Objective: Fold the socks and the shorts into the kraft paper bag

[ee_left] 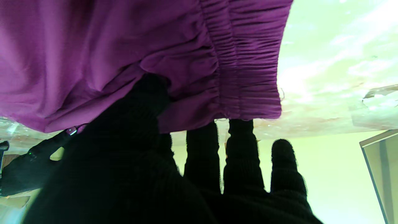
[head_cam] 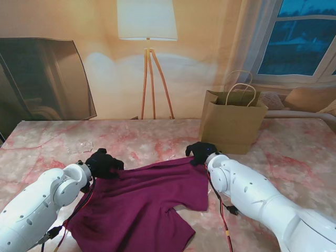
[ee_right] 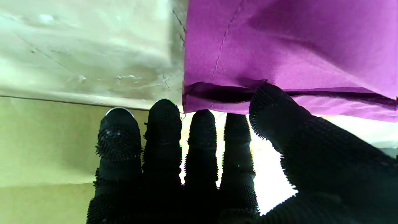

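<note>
Purple shorts (head_cam: 142, 205) lie spread on the pink marble table (head_cam: 294, 152), near me. My left hand (head_cam: 102, 164), in a black glove, is part open around the far left corner at the gathered waistband (ee_left: 245, 62), with the thumb pressed into the cloth. My right hand (head_cam: 200, 152) is closing on the far right corner, its thumb on the hem (ee_right: 279, 96) and its fingers at the cloth's edge. The far edge of the shorts runs between the two hands. The kraft paper bag (head_cam: 231, 123) stands open and upright just beyond my right hand. No socks show in any view.
A small clear plastic scrap (head_cam: 84, 145) lies on the table beyond my left hand. A dark panel (head_cam: 42, 79) stands at the back left, with a floor lamp (head_cam: 149, 79) behind the table. Red cables (head_cam: 218, 202) run along my right arm.
</note>
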`<state>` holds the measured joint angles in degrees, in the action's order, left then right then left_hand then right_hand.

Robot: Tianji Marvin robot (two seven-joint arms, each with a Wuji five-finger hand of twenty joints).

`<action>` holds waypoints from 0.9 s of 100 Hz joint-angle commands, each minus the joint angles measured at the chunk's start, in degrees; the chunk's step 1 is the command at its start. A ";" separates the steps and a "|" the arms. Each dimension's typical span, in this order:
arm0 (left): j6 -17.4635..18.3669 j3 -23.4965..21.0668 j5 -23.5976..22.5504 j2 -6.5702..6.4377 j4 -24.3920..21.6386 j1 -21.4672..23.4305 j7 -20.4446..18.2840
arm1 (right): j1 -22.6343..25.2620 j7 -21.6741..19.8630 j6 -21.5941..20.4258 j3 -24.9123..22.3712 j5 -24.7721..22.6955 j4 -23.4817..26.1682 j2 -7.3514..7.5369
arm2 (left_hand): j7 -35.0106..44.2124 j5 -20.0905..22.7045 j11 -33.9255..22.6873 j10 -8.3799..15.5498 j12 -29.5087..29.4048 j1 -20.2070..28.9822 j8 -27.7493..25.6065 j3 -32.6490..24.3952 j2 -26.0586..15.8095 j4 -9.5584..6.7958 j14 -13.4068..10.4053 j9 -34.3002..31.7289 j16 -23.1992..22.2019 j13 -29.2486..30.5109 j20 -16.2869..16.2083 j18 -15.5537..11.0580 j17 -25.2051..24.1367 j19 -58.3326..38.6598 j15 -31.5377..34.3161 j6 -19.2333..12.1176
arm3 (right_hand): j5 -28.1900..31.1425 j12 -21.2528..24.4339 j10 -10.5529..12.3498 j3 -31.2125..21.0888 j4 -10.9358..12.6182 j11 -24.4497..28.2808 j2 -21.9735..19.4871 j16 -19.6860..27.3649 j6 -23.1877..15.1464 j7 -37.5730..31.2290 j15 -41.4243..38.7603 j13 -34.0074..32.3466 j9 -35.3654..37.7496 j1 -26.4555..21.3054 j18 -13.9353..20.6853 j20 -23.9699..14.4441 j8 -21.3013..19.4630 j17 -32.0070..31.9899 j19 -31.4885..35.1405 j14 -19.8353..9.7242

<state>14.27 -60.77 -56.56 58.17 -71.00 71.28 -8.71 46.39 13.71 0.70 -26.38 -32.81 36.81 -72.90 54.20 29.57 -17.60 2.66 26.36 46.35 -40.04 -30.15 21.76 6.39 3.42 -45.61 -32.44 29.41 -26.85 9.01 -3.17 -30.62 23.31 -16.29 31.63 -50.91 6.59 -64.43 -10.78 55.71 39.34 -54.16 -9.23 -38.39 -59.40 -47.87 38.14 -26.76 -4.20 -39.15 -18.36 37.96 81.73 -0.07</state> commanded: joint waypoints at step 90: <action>-5.32 -2.24 2.54 1.32 0.22 0.44 5.85 | 5.81 7.83 -1.48 -12.49 -7.87 11.89 3.77 | 1.42 9.42 -5.27 0.14 16.54 2.64 9.17 -7.99 3.83 4.29 -0.52 -24.61 -4.31 19.66 -1.19 4.61 10.03 -16.54 12.11 -1.19 | 22.23 17.86 -8.10 -8.60 -4.80 -9.32 6.11 6.13 -11.66 -17.80 -4.87 -27.14 34.86 -2.33 4.00 3.73 -17.17 26.95 12.13 4.12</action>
<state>9.51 -62.87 -54.12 59.09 -70.80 72.03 -4.79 52.17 21.37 -1.33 -38.15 -40.16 47.46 -69.87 53.32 36.60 -19.83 3.47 39.36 47.86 -30.80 -33.44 25.15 8.00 3.18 -67.19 -35.44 47.10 -26.85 12.34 6.42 -45.29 32.70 -15.34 49.75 -31.62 1.01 -69.50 -15.33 44.63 44.74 -45.77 -19.16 -52.70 -60.10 -72.64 69.76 -28.43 -5.61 -33.85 -32.17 62.21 88.41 1.38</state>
